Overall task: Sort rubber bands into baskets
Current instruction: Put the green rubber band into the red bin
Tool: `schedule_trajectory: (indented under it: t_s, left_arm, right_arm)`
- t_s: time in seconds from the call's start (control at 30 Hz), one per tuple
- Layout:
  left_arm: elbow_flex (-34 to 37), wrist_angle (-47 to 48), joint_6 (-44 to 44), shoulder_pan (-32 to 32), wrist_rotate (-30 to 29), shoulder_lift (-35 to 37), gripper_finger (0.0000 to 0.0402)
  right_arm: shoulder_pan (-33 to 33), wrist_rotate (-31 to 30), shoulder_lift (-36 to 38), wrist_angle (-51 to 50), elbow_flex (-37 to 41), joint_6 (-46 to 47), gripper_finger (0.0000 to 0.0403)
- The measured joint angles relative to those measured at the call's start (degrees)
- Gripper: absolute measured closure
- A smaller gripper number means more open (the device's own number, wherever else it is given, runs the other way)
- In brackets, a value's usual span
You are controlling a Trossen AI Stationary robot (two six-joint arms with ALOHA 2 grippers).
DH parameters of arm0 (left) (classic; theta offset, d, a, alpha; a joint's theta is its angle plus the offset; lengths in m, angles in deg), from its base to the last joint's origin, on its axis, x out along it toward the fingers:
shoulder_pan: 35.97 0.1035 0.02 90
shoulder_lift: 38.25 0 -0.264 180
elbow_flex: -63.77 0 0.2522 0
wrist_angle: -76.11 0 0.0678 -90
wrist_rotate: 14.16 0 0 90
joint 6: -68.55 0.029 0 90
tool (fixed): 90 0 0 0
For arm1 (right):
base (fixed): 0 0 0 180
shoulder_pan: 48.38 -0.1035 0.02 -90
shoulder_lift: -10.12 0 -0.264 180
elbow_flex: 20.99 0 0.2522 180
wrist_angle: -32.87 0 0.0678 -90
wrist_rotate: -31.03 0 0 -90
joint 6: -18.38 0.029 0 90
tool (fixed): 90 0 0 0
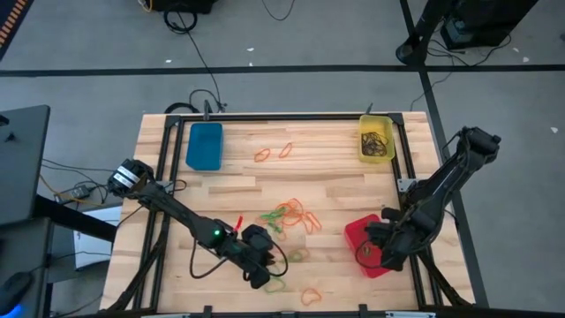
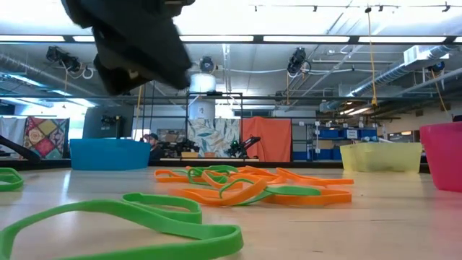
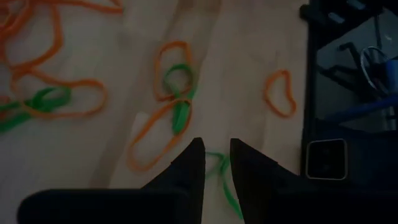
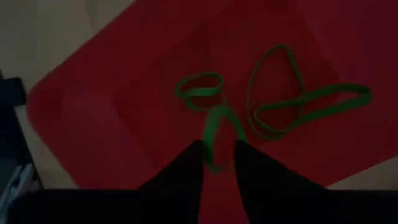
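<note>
The right gripper point(image 4: 217, 163) hung over the red rectangular plastic basket point(image 1: 364, 238) at the tabletop's right front, its two dark fingers a narrow gap apart. A thin green rubber band point(image 4: 217, 138) lay in that gap just past the fingertips; whether the fingers pinched it or had let go could not be told. The right wrist view showed the basket's smooth red floor, with two more green elastic loops on it: a small oval point(image 4: 200, 91) and a long folded one point(image 4: 298, 93).

The left gripper point(image 3: 216, 163) was low over the tabletop's front part, left of centre, its pointed dark fingers slightly parted, with a green band point(image 3: 222, 177) on the wood in the gap, not visibly gripped. Its wrist view showed flat orange loops linked with green ones point(image 3: 176, 93) and a lone bean-shaped orange band point(image 3: 279, 93) near the black frame.

From above, the pale planked wooden tabletop point(image 1: 265, 190) carried a tangled pile of orange and green bands point(image 1: 290, 217) at the centre, and two orange loops point(image 1: 274, 153) farther back. The blue rectangular plastic basket point(image 1: 204, 146) sat at the back left. The yellow plastic basket point(image 1: 376, 139), at the back right, held dark bands point(image 1: 377, 141), seen in the high view alone.

The low view showed the bands' flat, ribbon-like section: a big green loop point(image 2: 123, 224) up close and the orange heap point(image 2: 253, 186) behind it, with the three baskets' walls at the horizon.
</note>
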State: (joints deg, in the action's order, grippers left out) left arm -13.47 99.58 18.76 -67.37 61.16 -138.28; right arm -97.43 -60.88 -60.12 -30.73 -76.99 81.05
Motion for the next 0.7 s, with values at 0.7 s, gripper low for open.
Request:
schedule_trajectory:
  t_s: [0.7]
  left_arm:
    - [0.0,12.23,-5.39,-0.16,1.21,0.0,0.0321]
  right_arm:
    - [12.02,-14.09,-1.08,19.77,-4.57,-21.03,0.0238]
